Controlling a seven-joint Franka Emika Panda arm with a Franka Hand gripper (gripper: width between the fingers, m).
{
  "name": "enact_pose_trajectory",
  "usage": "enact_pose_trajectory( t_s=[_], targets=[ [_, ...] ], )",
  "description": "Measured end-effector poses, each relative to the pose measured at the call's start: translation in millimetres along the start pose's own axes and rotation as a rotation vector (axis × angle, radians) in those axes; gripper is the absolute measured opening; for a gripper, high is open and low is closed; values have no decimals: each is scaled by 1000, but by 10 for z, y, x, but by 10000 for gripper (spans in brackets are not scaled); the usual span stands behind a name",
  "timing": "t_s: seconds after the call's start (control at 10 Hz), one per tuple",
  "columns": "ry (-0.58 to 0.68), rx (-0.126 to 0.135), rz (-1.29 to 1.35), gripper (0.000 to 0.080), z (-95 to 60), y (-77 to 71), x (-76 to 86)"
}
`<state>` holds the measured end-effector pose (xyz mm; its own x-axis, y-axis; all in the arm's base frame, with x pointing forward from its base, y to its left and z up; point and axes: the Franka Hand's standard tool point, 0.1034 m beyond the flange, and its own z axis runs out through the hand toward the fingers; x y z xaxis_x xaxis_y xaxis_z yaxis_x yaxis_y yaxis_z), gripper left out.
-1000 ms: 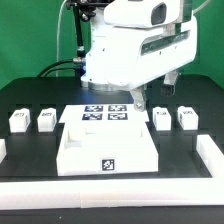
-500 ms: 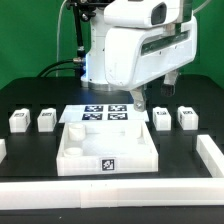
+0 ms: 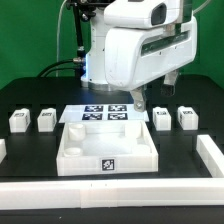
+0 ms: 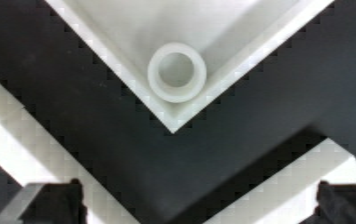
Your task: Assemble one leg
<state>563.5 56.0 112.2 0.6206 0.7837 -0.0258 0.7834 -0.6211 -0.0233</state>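
Observation:
Four alike white legs with tags stand on the black table in the exterior view: two on the left (image 3: pixel 18 121) (image 3: pixel 46 120) and two on the right (image 3: pixel 162 118) (image 3: pixel 186 117). The large white panel (image 3: pixel 108 152) with round corner sockets lies in the front middle. My gripper (image 3: pixel 138 103) hangs near the panel's front right corner, away from every leg. In the wrist view the gripper (image 4: pixel 196 205) is open and empty, its fingertips (image 4: pixel 50 205) wide apart. One panel corner with a round socket (image 4: pixel 177 70) lies below. No leg shows in the wrist view.
The marker board (image 3: pixel 105 115) lies flat behind the panel, under the arm. A white wall runs along the table's front (image 3: pixel 110 192) and up its right side (image 3: pixel 209 150) and left side (image 3: pixel 2 150). A green backdrop stands behind.

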Motion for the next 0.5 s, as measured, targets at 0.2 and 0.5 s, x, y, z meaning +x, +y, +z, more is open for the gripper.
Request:
enact_pose_trajectory(
  t_s=[0.2, 0.5],
  targets=[
    [0, 0, -1, 650, 2, 0, 0],
    [-1, -2, -182, 650, 106, -221, -268]
  ],
)
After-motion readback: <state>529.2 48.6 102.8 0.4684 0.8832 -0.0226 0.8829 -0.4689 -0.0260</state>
